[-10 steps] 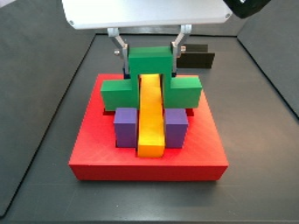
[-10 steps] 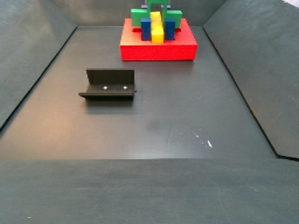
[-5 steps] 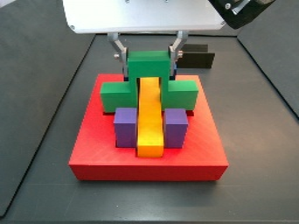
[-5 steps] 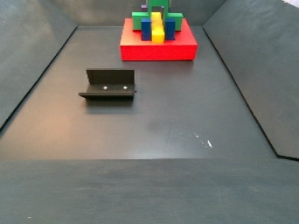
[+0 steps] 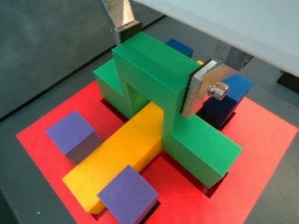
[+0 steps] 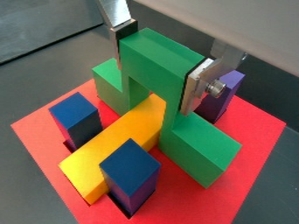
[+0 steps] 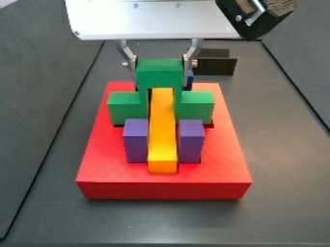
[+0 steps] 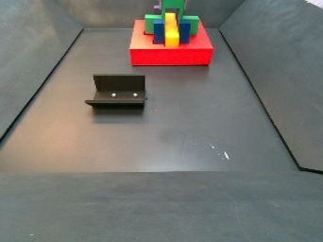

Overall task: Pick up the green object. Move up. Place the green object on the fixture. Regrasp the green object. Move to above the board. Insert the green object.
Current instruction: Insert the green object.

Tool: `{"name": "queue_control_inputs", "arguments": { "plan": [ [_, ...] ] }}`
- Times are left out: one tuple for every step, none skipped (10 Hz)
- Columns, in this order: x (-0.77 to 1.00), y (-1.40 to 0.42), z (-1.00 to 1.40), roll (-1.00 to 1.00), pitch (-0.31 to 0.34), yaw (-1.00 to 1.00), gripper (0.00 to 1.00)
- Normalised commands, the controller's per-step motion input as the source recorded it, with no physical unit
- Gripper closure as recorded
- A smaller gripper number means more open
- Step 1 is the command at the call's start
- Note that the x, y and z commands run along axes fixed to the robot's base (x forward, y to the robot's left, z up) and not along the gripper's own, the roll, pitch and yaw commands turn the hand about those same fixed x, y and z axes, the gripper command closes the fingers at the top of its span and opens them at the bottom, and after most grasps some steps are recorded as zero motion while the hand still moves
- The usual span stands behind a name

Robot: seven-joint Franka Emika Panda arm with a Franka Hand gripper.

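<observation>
The green object (image 5: 149, 80) (image 6: 158, 77) stands on the red board (image 5: 271, 133) (image 6: 45, 131), its wide bar low in the board and its stem arching over the yellow bar (image 5: 122, 157) (image 6: 117, 150). My gripper (image 5: 160, 63) (image 6: 160, 63) is shut on the stem, one silver finger (image 5: 201, 83) pressed against each side. In both side views the green object (image 7: 161, 77) (image 8: 169, 11) sits at the board's (image 7: 161, 185) (image 8: 171, 55) far end, and in one of them the gripper (image 7: 160, 60) comes down on it from above. The fixture (image 8: 117, 92) (image 7: 217, 65) stands apart on the dark floor.
Two purple blocks (image 7: 135, 140) (image 7: 194, 140) flank the yellow bar (image 7: 161, 130) at the board's near end. Two blue blocks (image 6: 73, 118) (image 6: 131, 171) stand beside the bar at its other end. Sloped dark walls (image 8: 38, 85) enclose the floor.
The green object has sunk a little lower over the yellow bar, into the board, with my gripper following it down. The other blocks have shifted slightly, and the fixture has not moved.
</observation>
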Motion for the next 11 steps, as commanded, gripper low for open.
{"name": "queue_control_inputs", "arguments": {
  "plan": [
    [0.11,-0.18,0.00,0.00,-0.011,-0.19,1.00],
    [0.27,-0.19,0.00,0.00,-0.007,-0.21,1.00],
    [0.07,-0.04,-0.05,0.00,0.000,-0.09,1.00],
    [0.07,0.07,-0.18,0.02,0.000,0.00,1.00],
    [0.14,0.19,-0.18,0.00,0.000,0.00,1.00],
    [0.11,0.22,-0.13,0.00,0.000,0.00,1.00],
    [0.02,0.12,-0.09,0.00,0.000,0.00,1.00],
    [0.00,0.00,-0.11,0.00,0.000,0.00,1.00],
    [0.04,0.00,-0.05,0.00,0.000,0.00,1.00],
    [0.05,0.08,0.00,-0.02,0.000,0.00,1.00],
    [0.05,0.06,0.03,0.00,0.004,0.00,1.00]
  ]
}}
